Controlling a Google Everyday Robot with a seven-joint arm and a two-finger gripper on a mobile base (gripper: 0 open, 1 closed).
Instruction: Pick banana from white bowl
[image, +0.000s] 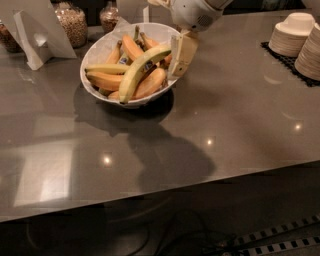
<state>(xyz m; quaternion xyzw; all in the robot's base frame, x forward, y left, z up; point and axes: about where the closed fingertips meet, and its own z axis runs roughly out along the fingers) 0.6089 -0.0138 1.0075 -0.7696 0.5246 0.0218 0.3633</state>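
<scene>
The large, shallow white bowl (101, 47) stands at the back left of the grey table and holds several bananas. A long greenish-yellow banana (139, 71) lies on top of them, running diagonally with its upper end towards the bowl's right rim. Riper orange-yellow bananas (105, 80) lie beneath it. My gripper (181, 54) hangs down from the white arm (194, 12) at the bowl's right rim, right beside the upper end of the top banana. I cannot see whether it touches the banana.
Stacks of small white bowls (292, 32) stand on a black mat (282, 59) at the far right. Two glass jars (72, 22) and a folded white card (35, 30) stand behind the bowl. The table's front edge (165, 192) runs across the lower view.
</scene>
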